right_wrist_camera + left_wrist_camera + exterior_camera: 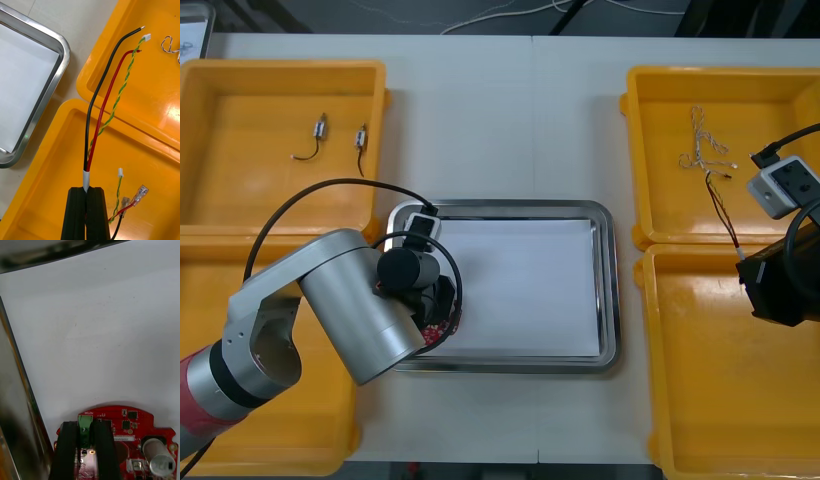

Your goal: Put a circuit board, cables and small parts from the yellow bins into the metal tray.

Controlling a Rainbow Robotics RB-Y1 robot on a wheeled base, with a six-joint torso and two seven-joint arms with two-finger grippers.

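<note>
My left gripper (442, 303) is low over the left end of the metal tray (608, 290), shut on a round red circuit board (436, 328). In the left wrist view its fingers (103, 444) clamp the green connector of the circuit board (129, 423), just above the tray's white inside (97, 333). My right gripper (748, 268) is over the join of the two right yellow bins, shut on a black, red and yellow cable (723, 212). In the right wrist view the right gripper (86, 191) pinches the cable (93, 123) at its white sleeve, and the strands reach out over the bin rim.
Two small metal parts (320, 128) (361, 137) lie in the far left bin (240, 75). A twisted black and white cable (700, 140) lies in the far right bin (650, 90). The near right bin (52, 180) and the tray's corner (62, 48) lie beside the held cable.
</note>
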